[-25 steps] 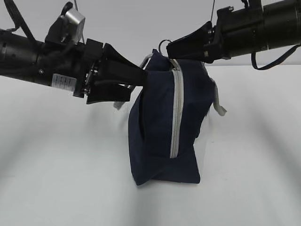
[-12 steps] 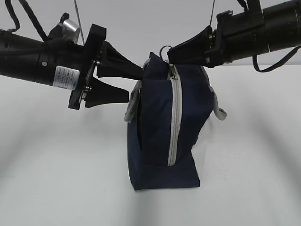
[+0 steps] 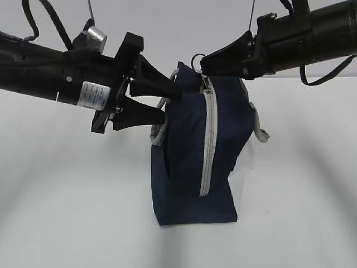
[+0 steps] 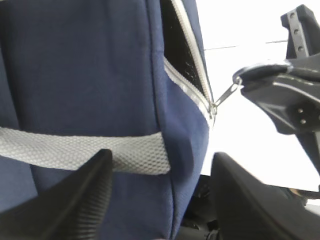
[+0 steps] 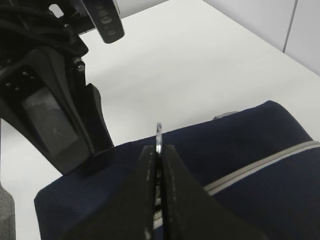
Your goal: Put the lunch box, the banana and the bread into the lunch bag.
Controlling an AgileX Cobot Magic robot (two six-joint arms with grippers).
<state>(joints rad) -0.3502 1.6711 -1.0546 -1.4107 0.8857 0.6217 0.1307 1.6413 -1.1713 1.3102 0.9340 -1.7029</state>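
The right gripper [image 3: 205, 62] is pressed together on the metal ring pull [image 5: 159, 136] at the top of the lunch bag [image 3: 195, 151], probably so it can draw the grey zipper [image 3: 207, 139] along. The left gripper [image 3: 167, 103] is spread, its fingers either side of the bag's upper left edge by the grey handle [image 4: 75, 150], apparently to brace the fabric while the pull moves. The bag stands upright on the white table [image 3: 67, 212], between the two arms. At the bag's top the zipper looks partly parted. The lunch box, banana and bread are out of view, so they are most likely already in the bag.
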